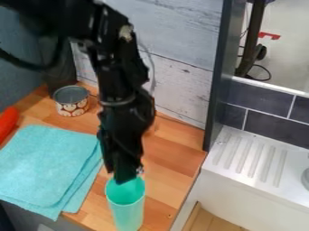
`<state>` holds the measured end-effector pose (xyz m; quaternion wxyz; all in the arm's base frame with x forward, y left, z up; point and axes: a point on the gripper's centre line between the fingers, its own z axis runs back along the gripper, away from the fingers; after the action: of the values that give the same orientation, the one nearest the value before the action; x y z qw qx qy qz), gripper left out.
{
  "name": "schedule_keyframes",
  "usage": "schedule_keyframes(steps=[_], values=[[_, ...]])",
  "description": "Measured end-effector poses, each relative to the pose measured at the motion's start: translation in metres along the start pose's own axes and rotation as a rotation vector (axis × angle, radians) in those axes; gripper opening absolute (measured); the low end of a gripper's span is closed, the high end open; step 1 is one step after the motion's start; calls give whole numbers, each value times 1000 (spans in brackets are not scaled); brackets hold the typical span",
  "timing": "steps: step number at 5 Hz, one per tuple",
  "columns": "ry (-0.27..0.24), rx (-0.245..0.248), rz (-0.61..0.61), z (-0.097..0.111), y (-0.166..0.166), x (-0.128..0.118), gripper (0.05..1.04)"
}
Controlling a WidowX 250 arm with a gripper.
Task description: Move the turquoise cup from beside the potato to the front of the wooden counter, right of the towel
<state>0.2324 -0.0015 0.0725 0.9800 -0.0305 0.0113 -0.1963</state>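
Over wooden counter (pixel 172 155) beside white sink (pixel 247 194), tool (pixel 125 178) at turquoise cup (pixel 127 214), grip unclear.

Left of the smooth, plastic-looking turquoise cup (pixel 128 213) lies soft, matt cloth (pixel 45 164); beneath the cup, the counter (pixel 172 155) is smooth wood. Right of it, the ribbed white drainboard (pixel 250 158) has a slightly glossy finish.

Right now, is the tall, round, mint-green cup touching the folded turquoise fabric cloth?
Apart. The camera view shows a strip of wooden counter between the cup and the nearest edge of the cloth.
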Motion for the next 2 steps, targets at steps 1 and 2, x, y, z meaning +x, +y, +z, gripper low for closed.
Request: schedule_keyframes(steps=[1, 2], values=[[-7, 0, -9, 10, -2, -2, 872], [2, -28, 0, 31, 5, 2, 1015]])
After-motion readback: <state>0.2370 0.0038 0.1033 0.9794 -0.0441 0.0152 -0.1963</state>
